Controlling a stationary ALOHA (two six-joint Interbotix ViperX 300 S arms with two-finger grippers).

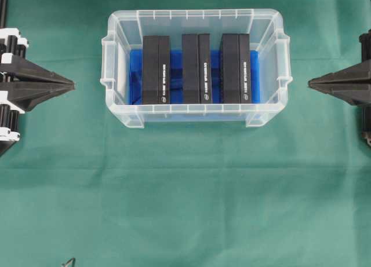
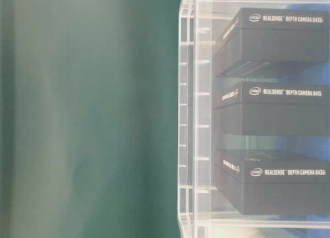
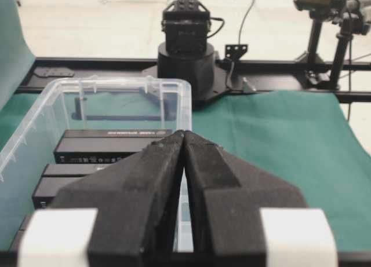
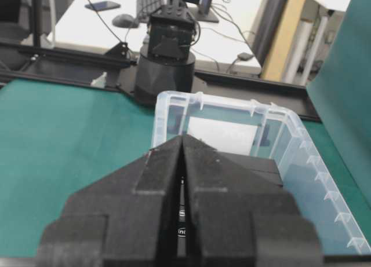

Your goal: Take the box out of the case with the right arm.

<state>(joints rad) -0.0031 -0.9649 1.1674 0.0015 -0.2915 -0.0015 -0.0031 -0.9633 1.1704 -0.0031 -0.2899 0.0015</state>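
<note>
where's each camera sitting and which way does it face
Overhead: above, looking down on the case, three boxes, both hands at the edges.
Table-level: low beside the case, sideways; no robot.
Left wrist: behind the shut left hand, facing the case.
Right wrist: behind the shut right hand, likewise.
All share the case.

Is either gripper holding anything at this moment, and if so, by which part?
Nothing is held. The left gripper and right gripper are both shut on nothing, outside the case. All three boxes stand inside it.
</note>
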